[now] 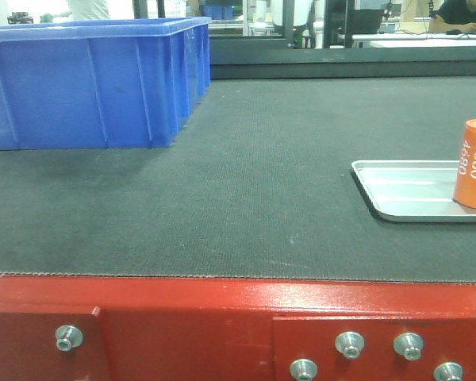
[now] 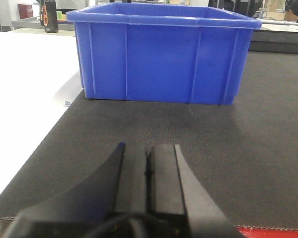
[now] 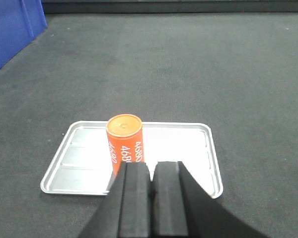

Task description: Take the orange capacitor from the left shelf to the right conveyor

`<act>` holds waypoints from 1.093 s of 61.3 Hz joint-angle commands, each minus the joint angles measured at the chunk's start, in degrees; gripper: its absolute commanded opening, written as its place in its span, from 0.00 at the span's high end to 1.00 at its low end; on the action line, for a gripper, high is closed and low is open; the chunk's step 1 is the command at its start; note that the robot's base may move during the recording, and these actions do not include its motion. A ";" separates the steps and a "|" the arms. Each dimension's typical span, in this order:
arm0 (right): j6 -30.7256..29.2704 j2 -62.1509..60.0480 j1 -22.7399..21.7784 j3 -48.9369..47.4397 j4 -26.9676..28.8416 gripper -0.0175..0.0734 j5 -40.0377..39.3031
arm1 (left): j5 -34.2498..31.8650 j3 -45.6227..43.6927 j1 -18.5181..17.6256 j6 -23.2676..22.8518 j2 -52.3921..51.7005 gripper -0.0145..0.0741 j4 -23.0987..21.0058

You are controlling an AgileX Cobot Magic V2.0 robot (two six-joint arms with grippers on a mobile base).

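While fingers (image 3: 151,198) sit closed, capacitor (image 3: 124,144) stands upright on tray (image 3: 188,148).

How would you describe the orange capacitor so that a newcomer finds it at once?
Look at the wide dark belt with the red frame edge. On its right side lies a silver tray. The capacitor stands upright in it: the only orange cylinder, with white "4680" on its side.
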 commanded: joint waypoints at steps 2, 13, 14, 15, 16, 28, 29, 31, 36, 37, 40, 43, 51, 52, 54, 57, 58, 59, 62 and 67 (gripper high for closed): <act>0.01 0.24 -0.14 -1.72 -0.44 0.75 -4.01 | -5.20 -0.18 0.14 -0.09 -0.65 0.98 -0.10; 0.01 0.24 -0.14 -1.72 -0.44 0.75 -4.46 | -5.20 -0.18 0.14 -0.09 -0.65 0.98 -0.10; 0.01 0.24 -0.14 -1.66 -0.44 0.75 -4.63 | -5.20 -0.18 0.14 -0.09 -0.65 0.98 -0.10; 0.01 0.24 -0.14 -1.65 -0.44 0.75 -4.93 | -5.20 -0.18 0.14 -0.09 -0.65 0.98 -0.10; 0.01 0.24 -0.14 -1.65 -0.44 0.75 -5.12 | -5.20 -0.18 0.14 -0.09 -0.65 0.98 -0.10; -8.93 -1.89 -2.46 -1.19 2.61 0.75 -6.18 | -5.20 -0.18 0.14 -0.09 -0.65 0.98 -0.10; -9.62 -2.48 -2.80 -0.99 3.66 0.75 -6.17 | -5.20 -0.18 0.14 -0.09 -0.65 0.98 -0.10; -11.36 -3.37 -3.51 -0.29 5.09 0.75 -6.17 | -5.20 -0.18 0.14 -0.09 -0.65 0.98 -0.10; -12.68 -6.42 -5.42 2.60 7.96 0.75 -6.41 | -5.20 -0.18 0.14 -0.09 -0.65 0.98 -0.10; -12.68 -7.25 -5.77 3.55 8.22 0.75 -6.59 | -5.20 -0.18 0.14 -0.09 -0.65 0.98 -0.10; -12.68 -9.36 -6.40 6.01 8.82 0.75 -7.57 | -5.20 -0.18 0.14 -0.09 -0.65 0.98 -0.10; -12.68 -11.64 -6.71 8.55 9.56 0.75 -8.65 | -5.20 -0.18 0.14 -0.09 -0.65 0.98 -0.10; -12.51 -18.22 -6.79 15.38 10.17 0.75 -11.33 | -5.20 -0.18 0.14 -0.09 -0.65 0.98 -0.10; -12.51 -19.50 -6.79 16.44 10.17 0.75 -11.59 | -5.20 -0.18 0.14 -0.09 -0.65 0.98 -0.10; -12.51 -21.04 -6.79 17.66 10.17 0.75 -12.08 | -5.20 -0.18 0.14 -0.09 -0.65 0.98 -0.10; -12.39 -21.58 -6.85 19.27 10.27 0.75 -13.53 | -5.20 -0.18 0.14 -0.09 -0.65 0.98 -0.10; -12.09 -21.48 -6.85 19.69 10.27 0.75 -14.50 | -5.20 -0.18 0.14 -0.09 -0.65 0.98 -0.10; -11.80 -21.26 -6.85 20.16 10.34 0.75 -14.99 | -5.20 -0.18 0.14 -0.09 -0.65 0.98 -0.10; -11.36 -21.32 -6.92 19.98 10.34 0.75 -13.84 | -5.20 -0.18 0.14 -0.09 -0.65 0.98 -0.10; -11.36 -21.32 -6.92 19.98 10.34 0.75 -13.89 | -5.20 -0.18 0.14 -0.09 -0.65 0.98 -0.10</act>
